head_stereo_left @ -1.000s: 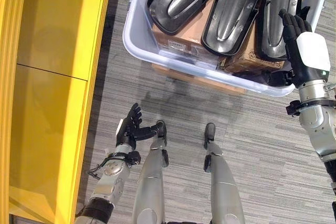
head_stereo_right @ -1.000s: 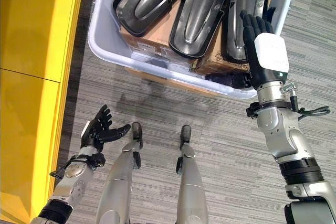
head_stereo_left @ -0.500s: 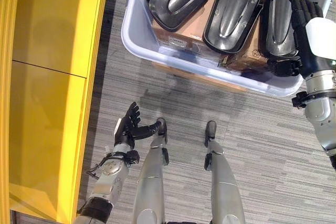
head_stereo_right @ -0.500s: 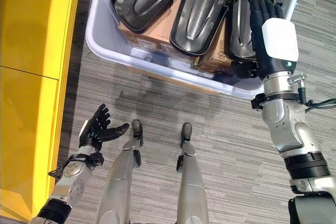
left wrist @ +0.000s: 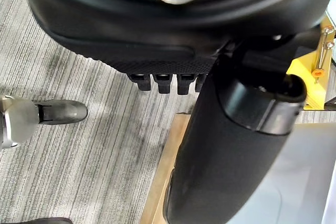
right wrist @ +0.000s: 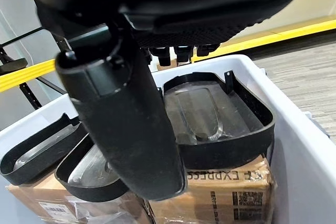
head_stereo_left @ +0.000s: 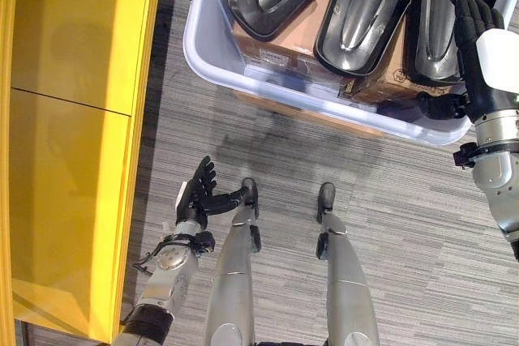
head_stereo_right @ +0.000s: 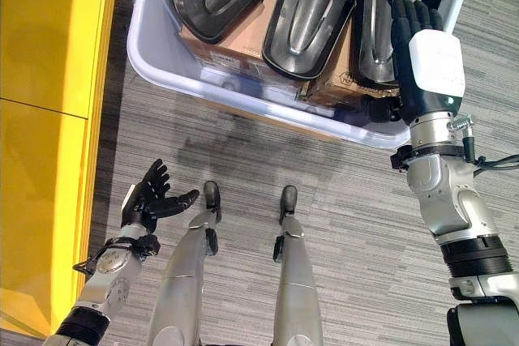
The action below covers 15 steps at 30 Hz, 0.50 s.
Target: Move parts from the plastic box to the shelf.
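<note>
Right hand (head_stereo_right: 423, 62): fingers straight, over the near right corner of the plastic box (head_stereo_left: 212, 54), above the rightmost part (head_stereo_left: 442, 6); whether it touches cannot be told.
Left hand (head_stereo_left: 197, 194): low over the carpet (head_stereo_left: 405, 216), fingers spread, holding nothing.
Parts: three black moulded shells side by side on cardboard cartons (head_stereo_left: 280, 38); far ends cut off.
Shelf (head_stereo_left: 73, 119): yellow, on the robot's left.

The box (head_stereo_left: 212, 53) is pale, translucent plastic with a smooth, faintly shiny wall; the parts (head_stereo_left: 363, 7) in it are dark moulded plastic, glossy on their raised middles and duller at the rims; under them lie matt brown cardboard cartons (head_stereo_right: 223, 48). The shelf (head_stereo_left: 77, 119) is smooth, painted yellow with a soft sheen; the floor (head_stereo_left: 268, 151) is grey carpet, ribbed and matt.
</note>
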Available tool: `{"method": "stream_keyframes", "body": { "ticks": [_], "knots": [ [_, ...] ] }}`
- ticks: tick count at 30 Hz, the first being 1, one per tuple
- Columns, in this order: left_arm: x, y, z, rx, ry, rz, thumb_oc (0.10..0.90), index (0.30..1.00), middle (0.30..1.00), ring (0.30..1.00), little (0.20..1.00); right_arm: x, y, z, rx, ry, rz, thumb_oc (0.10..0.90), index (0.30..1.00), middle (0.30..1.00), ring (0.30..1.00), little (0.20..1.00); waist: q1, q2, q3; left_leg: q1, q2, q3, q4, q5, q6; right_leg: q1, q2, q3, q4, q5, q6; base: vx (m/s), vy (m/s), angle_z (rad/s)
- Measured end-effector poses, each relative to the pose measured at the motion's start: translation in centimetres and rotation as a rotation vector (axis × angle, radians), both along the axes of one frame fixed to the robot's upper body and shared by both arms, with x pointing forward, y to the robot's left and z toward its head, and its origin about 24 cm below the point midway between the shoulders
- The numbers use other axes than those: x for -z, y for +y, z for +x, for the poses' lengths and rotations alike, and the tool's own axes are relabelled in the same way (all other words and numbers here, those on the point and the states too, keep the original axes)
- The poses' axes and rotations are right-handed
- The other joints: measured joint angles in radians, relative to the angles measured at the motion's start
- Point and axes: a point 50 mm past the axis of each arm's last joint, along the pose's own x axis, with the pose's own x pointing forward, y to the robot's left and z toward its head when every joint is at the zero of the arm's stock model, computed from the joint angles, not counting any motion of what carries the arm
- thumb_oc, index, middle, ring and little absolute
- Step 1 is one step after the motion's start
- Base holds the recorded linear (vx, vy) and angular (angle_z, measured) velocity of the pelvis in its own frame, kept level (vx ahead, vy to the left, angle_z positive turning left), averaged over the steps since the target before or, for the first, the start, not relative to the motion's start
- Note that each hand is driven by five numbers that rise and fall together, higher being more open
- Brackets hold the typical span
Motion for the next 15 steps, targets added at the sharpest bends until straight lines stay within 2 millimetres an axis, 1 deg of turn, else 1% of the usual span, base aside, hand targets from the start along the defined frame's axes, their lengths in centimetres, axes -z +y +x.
{"method": "stream_keyframes", "body": {
  "ticks": [7,11,15],
  "knots": [
    [-0.16,-0.08,0.02,0.007,-0.008,0.023,0.900,1.000,1.000,1.000,1.000,0.15,-0.02,-0.01,0.001,0.004,0.002,0.900,1.000,1.000,1.000,1.000,0.000,0.000,0.000,-0.001,0.000,0.000,0.003,0.000,0.000,-0.002,-0.001,0.001,0.004,-0.004,-0.005,0.00,0.000,0.00],
    [-0.45,-0.19,0.07,0.013,-0.020,0.025,0.900,1.000,1.000,1.000,1.000,-0.17,-0.06,0.07,0.011,-0.004,0.002,0.900,1.000,1.000,1.000,1.000,0.003,0.002,0.001,-0.026,-0.002,-0.002,0.003,0.002,-0.002,-0.035,-0.002,0.003,0.021,-0.010,-0.007,0.00,0.000,0.00],
    [-0.47,-0.16,0.08,0.013,-0.021,0.026,0.900,1.000,1.000,1.000,1.000,-0.22,-0.64,0.31,0.042,0.001,0.010,0.900,1.000,1.000,1.000,1.000,0.004,0.007,0.004,-0.029,-0.004,-0.006,0.006,0.002,-0.003,-0.038,-0.002,0.001,0.033,-0.014,-0.002,0.00,-0.005,0.01]
  ]
}}
